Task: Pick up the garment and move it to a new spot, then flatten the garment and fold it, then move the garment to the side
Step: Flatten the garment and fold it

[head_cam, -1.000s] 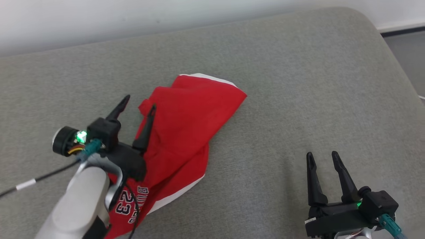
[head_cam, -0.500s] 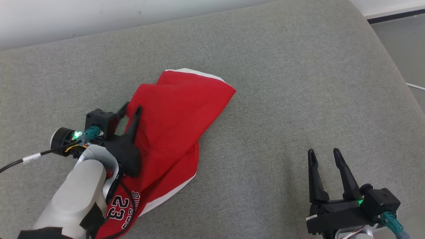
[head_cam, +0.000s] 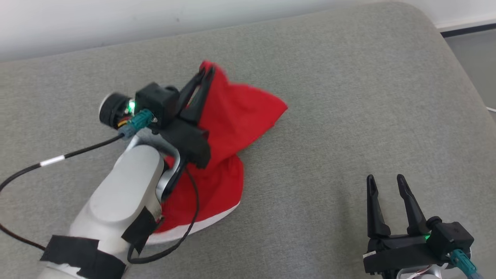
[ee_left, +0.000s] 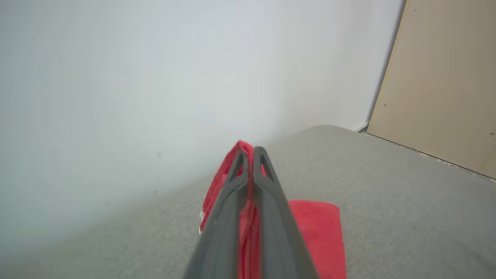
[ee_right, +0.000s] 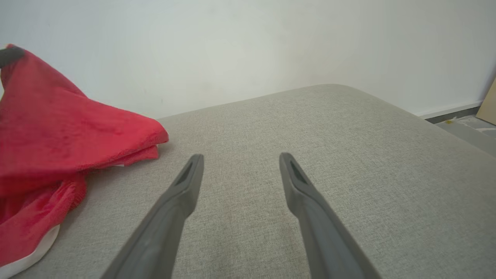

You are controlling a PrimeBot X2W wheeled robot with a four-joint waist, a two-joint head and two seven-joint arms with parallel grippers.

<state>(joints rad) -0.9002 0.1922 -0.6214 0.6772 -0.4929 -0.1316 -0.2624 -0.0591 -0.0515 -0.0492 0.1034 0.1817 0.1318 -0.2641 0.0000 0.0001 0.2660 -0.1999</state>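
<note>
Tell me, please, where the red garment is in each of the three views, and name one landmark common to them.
Head view: the garment is left of centre, its top corner pinched by the shut left gripper.
Left wrist view: garment at bottom centre, around that gripper.
Right wrist view: garment at the left edge.
Shared landmark: the grey cushion under it, white wall behind.
</note>
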